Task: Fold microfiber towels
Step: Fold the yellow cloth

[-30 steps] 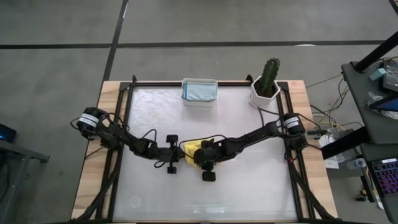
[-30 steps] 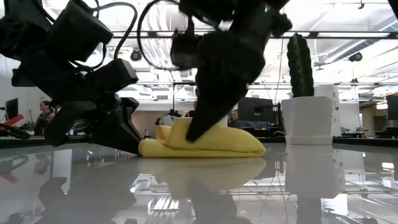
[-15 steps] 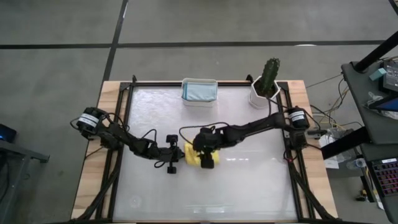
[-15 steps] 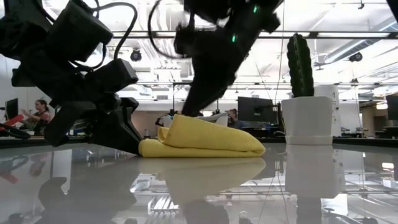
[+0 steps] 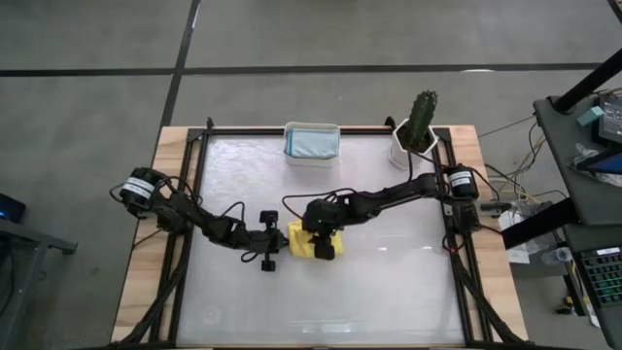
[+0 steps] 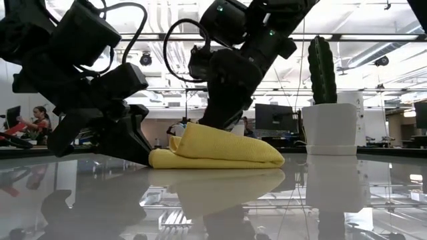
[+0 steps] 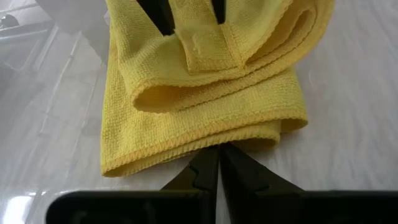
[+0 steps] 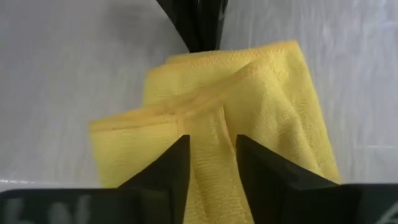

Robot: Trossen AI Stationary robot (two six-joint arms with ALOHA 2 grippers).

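High view: the yellow square microfiber towel (image 5: 304, 241) lies near the middle of the glossy white worktop (image 5: 389, 292), already reduced to a small folded packet. The left gripper (image 5: 283, 236) sits at the packet's left edge; the right gripper (image 5: 321, 238) is on top of it. At the far edge stands a white rectangular plastic tub (image 5: 312, 156) with a pale blue-grey folded cloth (image 5: 311, 141) inside, so at least one towel appears finished and stowed. Grey, bright blue and sage green cloths are not visible in this view; whether they lie under the blue-grey one cannot be told. A green cactus in a white pot (image 5: 418, 131) stands in the far right corner.

Low view: the yellow towel (image 6: 220, 152) rests flat on the worktop in several layers, with a loose fold standing up at its left end. The right gripper (image 6: 223, 117) comes down onto its top; the left gripper (image 6: 133, 143) touches its left end.

Left wrist view: the left jaws are together, their tips (image 7: 217, 165) against the towel's (image 7: 205, 106) hemmed near edge. No cloth is seen between them. The layers are uneven, and a narrow flap lies on top.

Right wrist view: the right jaws stand apart, the fingers (image 8: 165, 171) straddling a raised ridge of the towel (image 8: 249, 118), not clamped on it.

Judgement: the yellow towel's fold is nearly complete, with tidying and transfer to the tub remaining.

Writing: no brand, label or legible text is visible in any view.
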